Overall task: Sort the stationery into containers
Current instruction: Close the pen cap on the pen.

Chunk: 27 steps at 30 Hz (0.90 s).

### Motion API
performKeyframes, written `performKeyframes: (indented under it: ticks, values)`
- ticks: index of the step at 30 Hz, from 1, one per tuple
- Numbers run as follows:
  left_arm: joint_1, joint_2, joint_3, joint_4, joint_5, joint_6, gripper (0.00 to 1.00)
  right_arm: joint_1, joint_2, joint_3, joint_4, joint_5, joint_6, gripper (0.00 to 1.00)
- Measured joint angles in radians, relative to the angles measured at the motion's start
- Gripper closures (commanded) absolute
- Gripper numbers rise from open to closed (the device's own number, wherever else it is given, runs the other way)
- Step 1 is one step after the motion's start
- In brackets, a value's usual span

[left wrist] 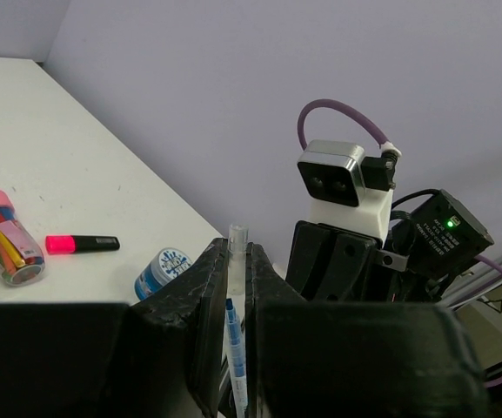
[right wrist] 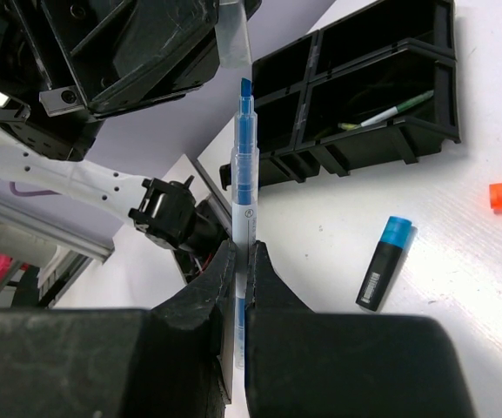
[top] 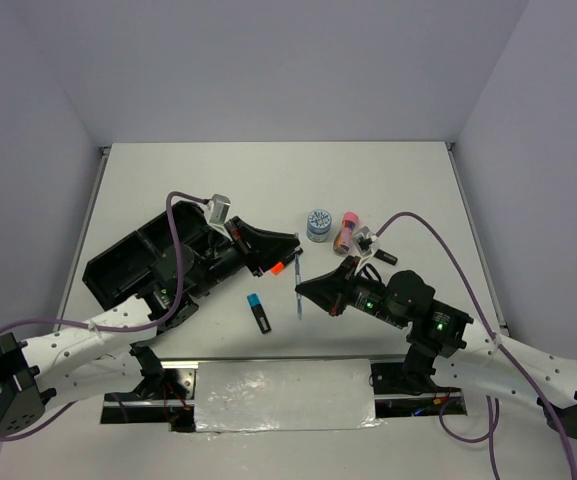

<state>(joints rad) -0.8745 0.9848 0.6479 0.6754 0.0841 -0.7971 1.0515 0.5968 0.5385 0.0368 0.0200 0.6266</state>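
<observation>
A thin blue-and-white pen [top: 299, 300] is held upright between both grippers. My right gripper [top: 306, 288] is shut on its barrel [right wrist: 244, 200], with the blue tip bared above. My left gripper [top: 290, 248] is shut on the pen's clear cap [left wrist: 236, 252], right over that tip [left wrist: 230, 315]. The black organiser tray [top: 118, 265] lies at the left. In the right wrist view one compartment of the tray [right wrist: 381, 148] holds a yellow-green pen [right wrist: 385, 115]. A blue-capped highlighter [top: 258, 312] lies on the table below the grippers.
An orange highlighter [top: 280, 265] lies under the left gripper. A blue-white round jar [top: 318, 223], a pink-orange tube [top: 345, 232] and a pink-capped highlighter [left wrist: 81, 244] lie behind the right gripper. The right arm's camera block [left wrist: 338, 178] faces the left wrist.
</observation>
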Motion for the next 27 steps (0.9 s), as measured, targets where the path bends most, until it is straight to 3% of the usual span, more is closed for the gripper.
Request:
performKeyframes:
  ticks: [27]
  values:
    - [0.000,0.008,0.000,-0.013,0.046,-0.067,1.00,0.007,0.010,0.089,-0.083,0.072,-0.088,1.00]
